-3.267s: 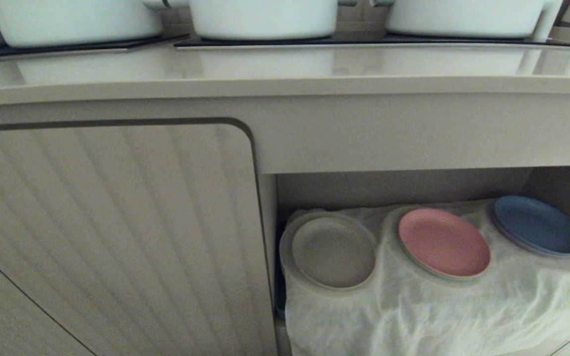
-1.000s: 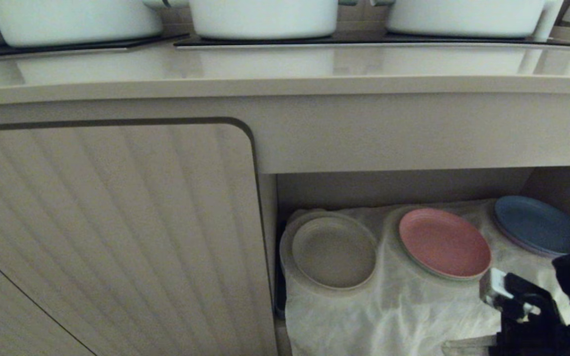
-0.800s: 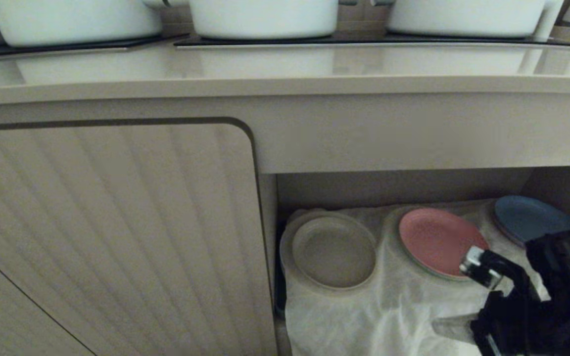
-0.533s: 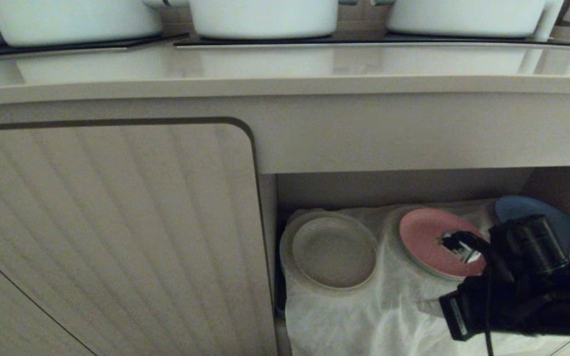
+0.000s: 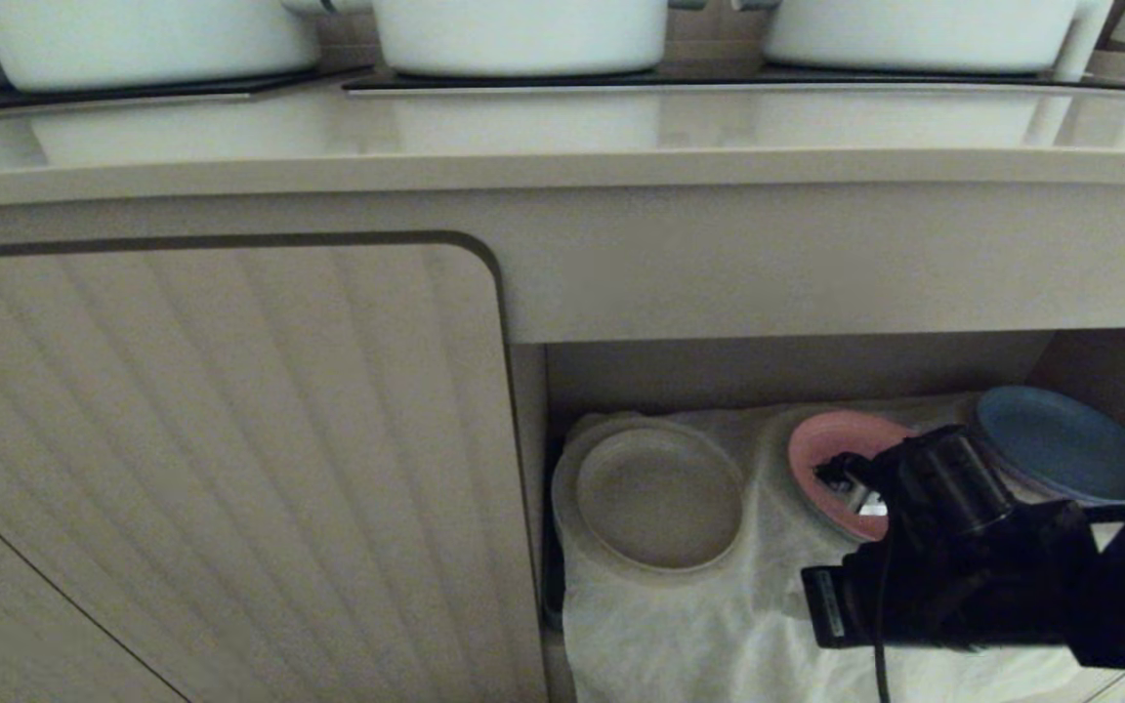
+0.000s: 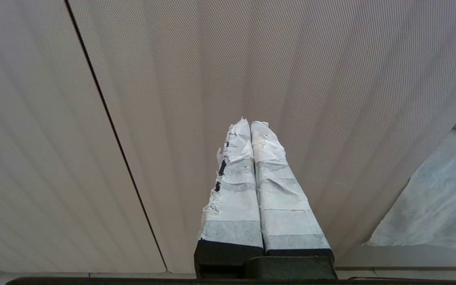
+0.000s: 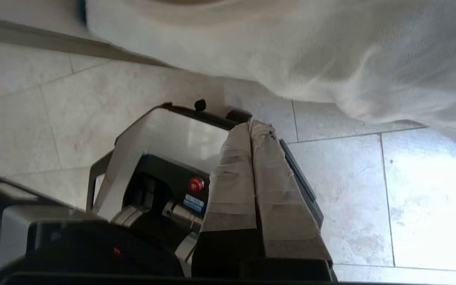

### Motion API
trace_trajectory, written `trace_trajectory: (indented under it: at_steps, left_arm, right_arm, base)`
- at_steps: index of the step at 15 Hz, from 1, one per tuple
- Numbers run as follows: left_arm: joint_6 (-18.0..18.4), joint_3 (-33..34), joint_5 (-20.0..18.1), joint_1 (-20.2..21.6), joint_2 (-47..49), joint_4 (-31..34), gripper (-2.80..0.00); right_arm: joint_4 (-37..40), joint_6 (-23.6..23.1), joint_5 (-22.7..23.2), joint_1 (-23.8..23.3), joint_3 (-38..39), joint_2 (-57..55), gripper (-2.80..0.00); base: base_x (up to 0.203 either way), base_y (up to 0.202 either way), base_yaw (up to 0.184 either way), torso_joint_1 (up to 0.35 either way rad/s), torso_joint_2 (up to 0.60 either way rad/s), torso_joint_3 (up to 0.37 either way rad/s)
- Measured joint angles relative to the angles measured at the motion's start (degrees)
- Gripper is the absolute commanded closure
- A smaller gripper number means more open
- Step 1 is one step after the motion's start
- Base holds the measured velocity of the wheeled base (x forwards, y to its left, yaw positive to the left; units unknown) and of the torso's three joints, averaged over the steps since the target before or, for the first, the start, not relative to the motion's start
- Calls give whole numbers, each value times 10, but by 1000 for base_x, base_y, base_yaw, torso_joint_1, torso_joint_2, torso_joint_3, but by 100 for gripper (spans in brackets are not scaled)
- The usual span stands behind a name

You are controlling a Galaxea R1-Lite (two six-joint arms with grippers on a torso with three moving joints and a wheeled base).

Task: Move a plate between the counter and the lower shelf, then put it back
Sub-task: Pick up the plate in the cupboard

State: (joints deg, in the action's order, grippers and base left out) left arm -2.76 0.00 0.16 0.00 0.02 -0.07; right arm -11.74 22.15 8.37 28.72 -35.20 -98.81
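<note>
A: We note the counter point(image 5: 562, 146), beige, carrying four white pots point(image 5: 521, 34) on black glass panels point(image 5: 719, 83) at the back.

B: Below, we log the lower shelf point(image 5: 777, 371): wrinkled whitish cloth point(image 5: 699, 635) over its floor, with the plate point(image 5: 660, 498), a pink plate point(image 5: 831, 449) and a blue plate point(image 5: 1061, 444) on humps.

Four white pots point(image 5: 520, 34) stand along the back of the counter point(image 5: 562, 146), on two black glass panels point(image 5: 719, 83). Three plates lie in the lower shelf point(image 5: 777, 371): one cream plate point(image 5: 658, 498), one pink plate point(image 5: 831, 449) and one blue plate point(image 5: 1061, 444), each on its own hump of the single whitish cloth point(image 5: 680, 625). Two ribbed cabinet doors fill the space beside the recess. Two grippers show, the left gripper point(image 6: 250, 124) and the right gripper point(image 7: 256, 124), each with two taped fingers pressed together.
</note>
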Motion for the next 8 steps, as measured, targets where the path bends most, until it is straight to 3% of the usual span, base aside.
trace_trajectory:
  at_steps: [8]
  left_arm:
    - [0, 0, 0, 0, 0, 0, 0]
  right_arm:
    - [-3, 50, -25, 0, -51, -61, 0]
  base:
    - [0, 0, 0, 0, 0, 0]
